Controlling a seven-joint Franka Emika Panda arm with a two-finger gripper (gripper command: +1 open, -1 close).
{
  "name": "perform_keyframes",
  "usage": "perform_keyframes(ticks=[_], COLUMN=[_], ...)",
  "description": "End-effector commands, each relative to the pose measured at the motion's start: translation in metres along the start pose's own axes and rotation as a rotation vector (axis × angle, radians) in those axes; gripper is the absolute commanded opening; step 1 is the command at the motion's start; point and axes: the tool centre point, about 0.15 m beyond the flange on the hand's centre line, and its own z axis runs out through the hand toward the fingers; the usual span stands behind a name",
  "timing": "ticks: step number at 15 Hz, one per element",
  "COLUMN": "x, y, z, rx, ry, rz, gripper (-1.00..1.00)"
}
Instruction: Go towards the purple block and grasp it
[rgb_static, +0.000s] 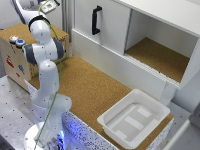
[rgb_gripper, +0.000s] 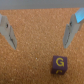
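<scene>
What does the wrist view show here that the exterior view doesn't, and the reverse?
Only the wrist view shows the purple block, marked with a yellow G, and the two fingers of the open hand, spread apart and not touching it. Only the exterior view shows the arm, the white bin, the cabinet with its black handle, and the cardboard box. Both share the cork surface.

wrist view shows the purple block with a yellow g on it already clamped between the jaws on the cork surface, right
Not quite. The purple block does carry a yellow G and sits on the cork surface, but it is not clamped. The wrist view shows the gripper with its jaws spread wide and the block lying apart from them, untouched.
</scene>
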Motion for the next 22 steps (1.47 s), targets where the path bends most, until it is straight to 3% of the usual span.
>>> perform_keyframes(ticks=[1,3,7,15,18,19,22], x=[-0.009,0.002,0.013,-0.008,-0.007,-0.008,-0.009], y=[0.035,0.044,0.044,0.036,0.035,0.035,0.035], z=[0.06,0.071,0.092,0.105,0.103,0.105,0.105], rx=[0.032,0.029,0.055,0.044,0.046,0.041,0.029], ry=[0.13,0.129,0.065,-0.006,0.012,0.008,0.0], rz=[0.094,0.104,0.062,0.036,0.044,0.044,0.045], gripper=[1.0,1.0,1.0,1.0,1.0,-1.0,-1.0])
